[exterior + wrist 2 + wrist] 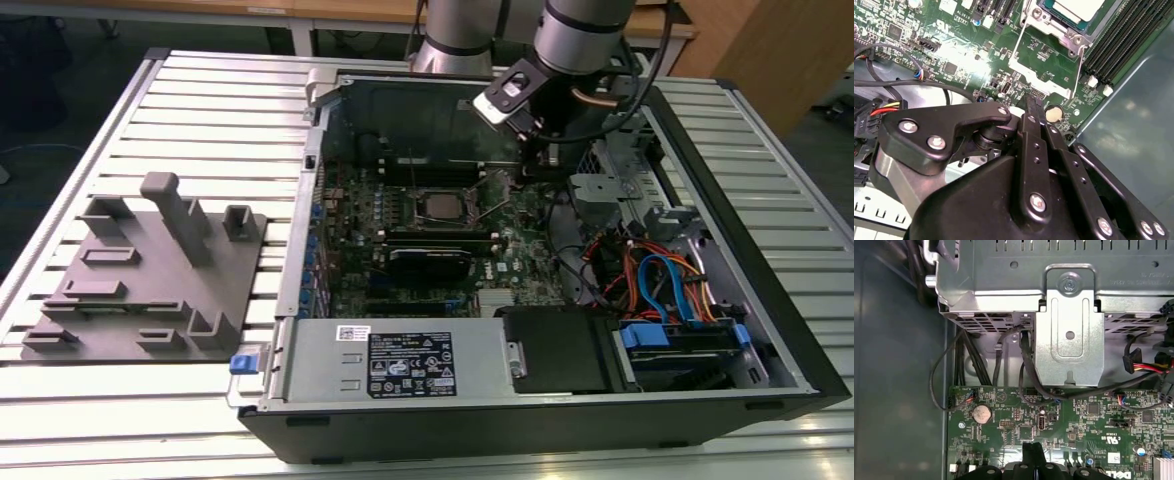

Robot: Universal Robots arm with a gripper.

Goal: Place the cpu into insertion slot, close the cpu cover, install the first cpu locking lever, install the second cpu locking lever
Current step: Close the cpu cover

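Note:
The cpu (438,204) (1077,8), a flat square with a dull silver top, lies in the insertion slot (438,190) (1066,31) on the green motherboard. The cpu cover (495,186) (1040,69), a thin silver frame, stands swung open beside the slot on the exterior view's right. A thin lever rod (1082,67) runs along the cover's side. My gripper (523,172) (1027,99) (1033,449) hangs just past the cover's free edge, fingers shut with nothing between them. Whether the tip touches the cover I cannot tell.
The motherboard sits inside an open computer case (787,340). A silver drive bracket (1069,340) and black cables (1004,347) lie just beyond the gripper. A coin battery (981,414) and black memory slots (1126,40) are close. A grey fixture plate (147,270) rests on the exterior view's left.

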